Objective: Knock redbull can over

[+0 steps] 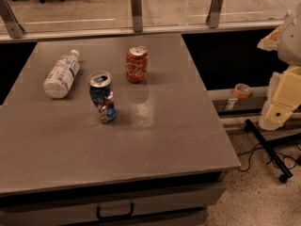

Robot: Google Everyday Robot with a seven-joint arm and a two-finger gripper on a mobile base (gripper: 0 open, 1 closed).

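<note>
Dented, slim blue-and-silver metal redbull can [103,98] stands upright on the flat grey table [164,140], left of its middle; a clear plastic bottle [61,74] with a white label lies on its side near the can's left; a short red-orange soda can [136,64] stands upright behind; the cream gripper [278,102] hangs beyond the table's right edge, well apart from the can; it is wide open.

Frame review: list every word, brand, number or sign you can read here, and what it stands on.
Nothing can be quoted with certainty.
Red soda can: white script logo, letters not readable.
Redbull can: red marks on blue, no readable text.
Bottle: dark print on white label, unreadable.
Gripper, right of the table: no markings seen.
</note>
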